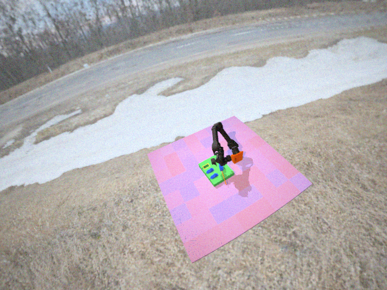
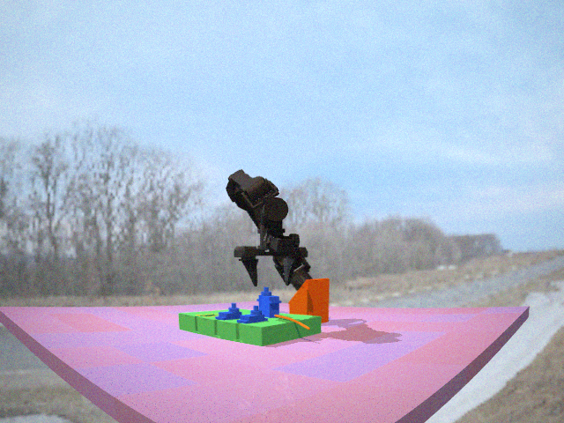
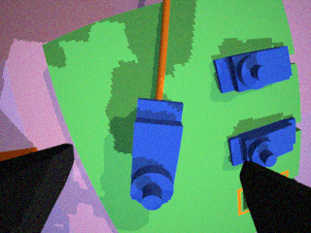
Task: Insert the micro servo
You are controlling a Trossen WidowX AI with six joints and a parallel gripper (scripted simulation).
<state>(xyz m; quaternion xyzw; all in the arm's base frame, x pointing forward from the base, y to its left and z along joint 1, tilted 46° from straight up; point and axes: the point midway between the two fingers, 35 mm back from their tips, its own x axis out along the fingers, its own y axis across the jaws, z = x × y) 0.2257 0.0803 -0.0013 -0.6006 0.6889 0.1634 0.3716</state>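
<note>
The loose blue servo (image 1: 221, 167) (image 2: 269, 306) (image 3: 156, 143) stands upright on top of the green deck (image 1: 226, 172) (image 2: 291, 333) (image 3: 204, 204), shaft up. Its orange cable (image 1: 224, 177) (image 2: 296, 321) (image 3: 163, 53) runs out toward the deck's edge. The pocket (image 1: 206, 165) with its yellow-orange outline is empty at another corner of the deck; in the wrist view a finger partly covers it. My gripper (image 2: 270, 285) (image 3: 159, 163) is open and empty above the loose servo, pointing down, with one finger to each side of it in the wrist view.
Two seated blue servos (image 1: 209, 170) (image 1: 214, 176) (image 3: 253, 69) (image 3: 262, 142) stand in a row with the pocket. An orange block (image 1: 236, 156) (image 2: 318, 300) stands beside the deck at the arm's base. The deck lies on a pink and purple patterned surface (image 1: 225, 231) (image 2: 255, 387).
</note>
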